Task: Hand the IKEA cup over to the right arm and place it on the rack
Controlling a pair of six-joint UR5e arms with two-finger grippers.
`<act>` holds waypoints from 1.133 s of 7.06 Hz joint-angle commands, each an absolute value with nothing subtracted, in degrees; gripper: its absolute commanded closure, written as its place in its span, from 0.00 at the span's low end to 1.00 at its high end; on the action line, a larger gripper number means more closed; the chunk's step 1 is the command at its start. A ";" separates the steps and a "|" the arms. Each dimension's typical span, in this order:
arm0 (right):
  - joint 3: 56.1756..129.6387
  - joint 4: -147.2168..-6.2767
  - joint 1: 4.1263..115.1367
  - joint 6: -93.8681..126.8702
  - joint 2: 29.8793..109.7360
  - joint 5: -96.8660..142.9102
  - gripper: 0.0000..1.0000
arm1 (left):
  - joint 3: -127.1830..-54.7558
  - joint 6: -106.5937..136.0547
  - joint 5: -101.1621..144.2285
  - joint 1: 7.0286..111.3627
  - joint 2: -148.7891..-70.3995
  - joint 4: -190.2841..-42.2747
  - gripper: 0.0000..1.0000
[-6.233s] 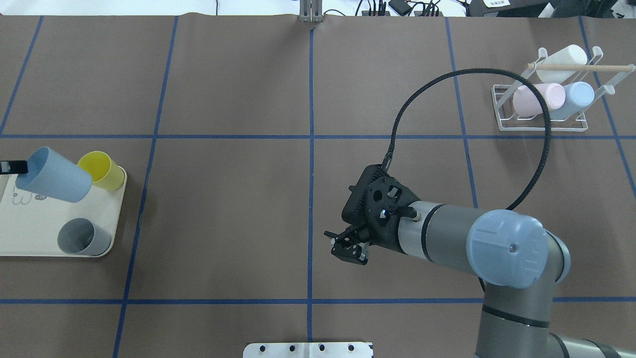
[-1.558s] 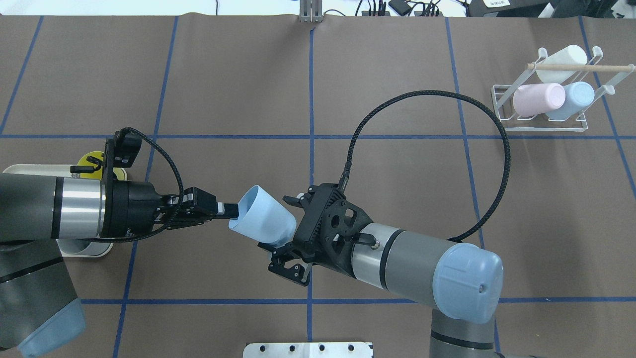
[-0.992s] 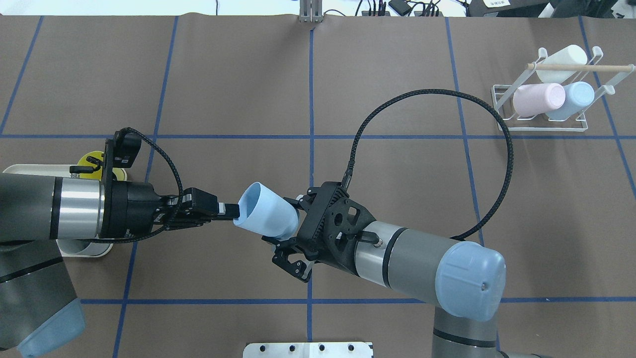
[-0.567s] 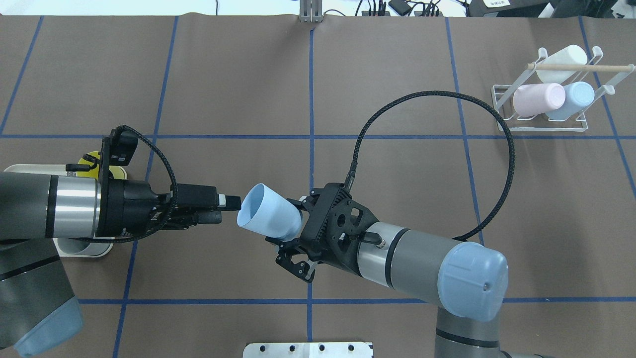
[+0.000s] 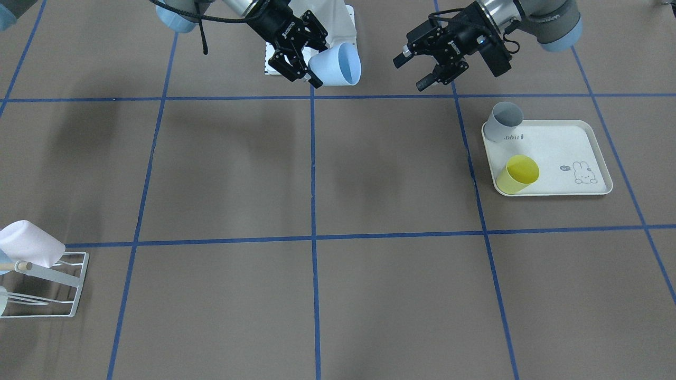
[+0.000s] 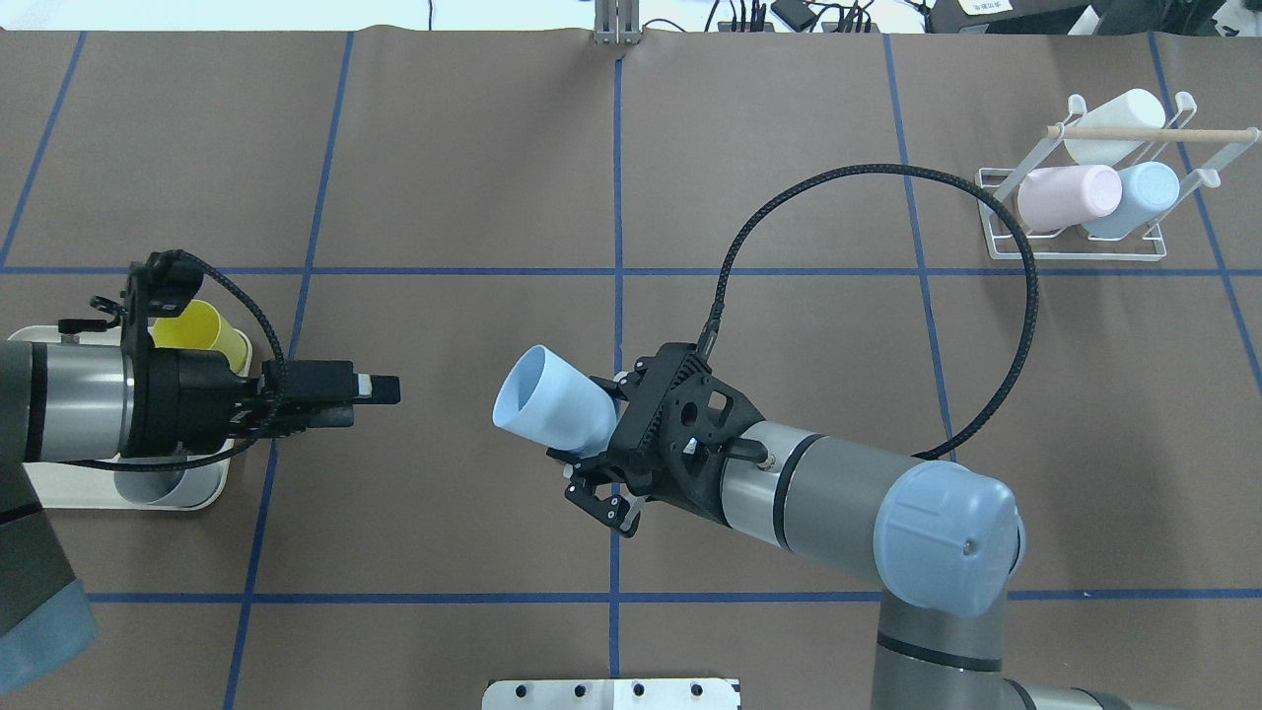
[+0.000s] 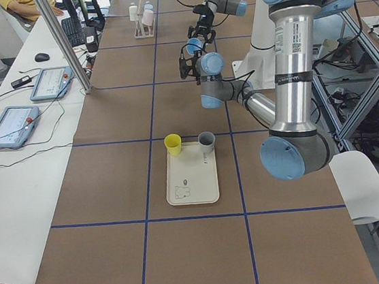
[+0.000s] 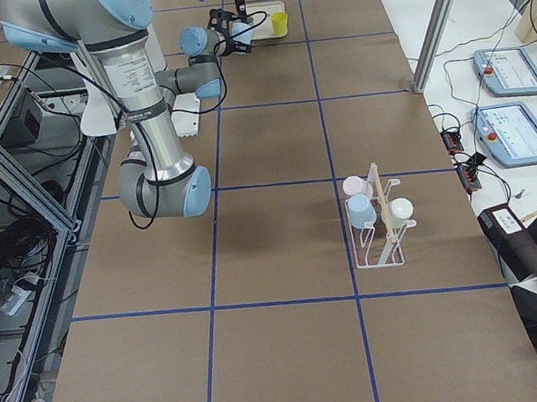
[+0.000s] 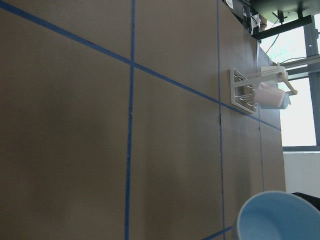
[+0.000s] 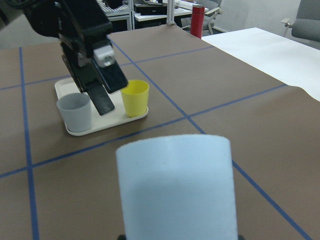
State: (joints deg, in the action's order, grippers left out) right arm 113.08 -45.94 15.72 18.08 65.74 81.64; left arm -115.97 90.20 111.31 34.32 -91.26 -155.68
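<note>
Overhead: right arm (image 6: pixel 838 498) comes in from the lower right, forearm angled up-left and wrist high over the table's middle. Right gripper (image 6: pixel 594 426) is clamped on the base end of the blue cup (image 6: pixel 547 404). Cup's tipped on its side in the air, mouth facing left. Left gripper (image 6: pixel 365 402) points straight at it on a level forearm, clear gap between them, not touching. Behind it the tray (image 6: pixel 197 495) with a yellow cup (image 6: pixel 202 330). Rack (image 6: pixel 1070 256) sits far right w/ pink, pale blue and white cups on it, well apart from the arms.

Front view: left gripper's fingers are spread wide w/ nothing in them. Right one pinches the cup from both sides. Grey cup (image 5: pixel 504 121) is at the tray's corner nearest the robot.

Left side cam: both grippers are small and far off, cup between them, can't say more.

Right side cam: cup's up at the far end, rack near the middle.

Left wrist cam: just the cup's rim bottom right, rack far off.

Right wrist cam: cup fills the bottom centre, left gripper's spread fingers hang over the tray.
</note>
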 commanded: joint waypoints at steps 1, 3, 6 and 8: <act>115.39 -60.56 20.63 17.41 65.39 82.44 1.00 | -116.02 84.74 111.45 36.38 -86.68 -155.74 0.00; 118.89 -75.07 28.00 10.60 66.09 85.50 1.00 | -116.02 84.55 111.62 36.47 -86.31 -155.83 0.00; 120.59 -88.92 37.32 -7.31 67.23 85.43 1.00 | -116.02 84.55 111.27 36.47 -86.13 -155.83 0.00; 121.46 -89.74 44.09 -20.85 72.83 85.52 1.00 | -116.02 84.64 111.01 36.47 -86.04 -155.83 0.00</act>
State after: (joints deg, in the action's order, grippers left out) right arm 120.92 -88.92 39.92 -12.44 69.49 85.45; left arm -116.01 84.61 111.18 36.47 -86.08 -155.83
